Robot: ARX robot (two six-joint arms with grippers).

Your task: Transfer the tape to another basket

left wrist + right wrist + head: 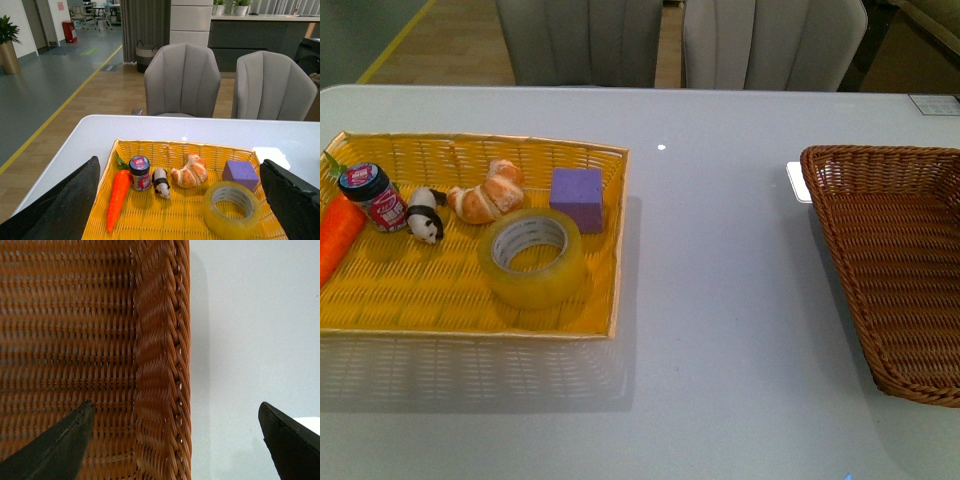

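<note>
My L gripper [178,167], wide apart, angles fwd at yellow basket [410,290]; tape [535,287] lies flat inside, by purple block [577,195]. R gripper [175,404], also apart, points straight down over rim of brown basket [160,365].

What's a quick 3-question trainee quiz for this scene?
1. True or false: the tape already lies in the brown basket.
2. How does the tape lie? A on its edge; B flat, hole up; C leaning on a rim.
3. Which basket does the right hand hover over?
Key: 1 false, it lies in the yellow basket. 2 B. 3 the brown basket.
</note>
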